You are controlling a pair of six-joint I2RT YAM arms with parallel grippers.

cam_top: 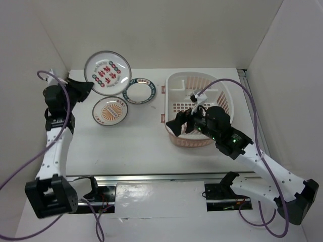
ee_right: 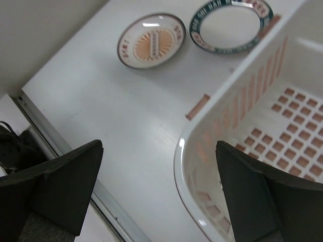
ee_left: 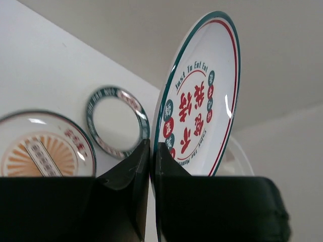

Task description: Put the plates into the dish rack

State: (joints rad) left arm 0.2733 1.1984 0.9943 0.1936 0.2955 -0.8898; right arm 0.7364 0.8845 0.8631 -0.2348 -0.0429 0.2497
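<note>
Closest to the left wrist camera were my own black fingers (ee_left: 128, 171), pressed together on the lower rim of the plate with red-orange marks (ee_left: 199, 101). My left gripper (ee_left: 152, 151) was clamped on that plate, which stood nearly on edge with its printed face towards the lens and its dark rim curving up against the pale wall. I could not tell whether its lowest edge touched anything, as my fingers hid it.

From the top camera the same plate (cam_top: 107, 73) sat at the far left of the table (cam_top: 141, 146), by the back wall, with my left gripper (cam_top: 83, 86) at its left edge. Its right edge overlapped the teal-ringed plate (cam_top: 139, 91) in that view. The teal-ringed plate lay flat just left of the dish rack (cam_top: 174, 78), and the plate with the orange centre (cam_top: 110, 110) lay flat nearer to me, just beside it.

My right gripper (cam_top: 182, 121) hung over the rack's near-left corner with its jaws spread wide. Its wrist camera showed one finger (ee_right: 70, 181) over bare table and the other over the rack's slotted floor, the pink and white rim (ee_right: 237, 91) running between them. Beyond lay the two flat plates, orange centre (ee_right: 151, 40) to the left and teal ring (ee_right: 231, 22) to the right, close together but apart.
</note>
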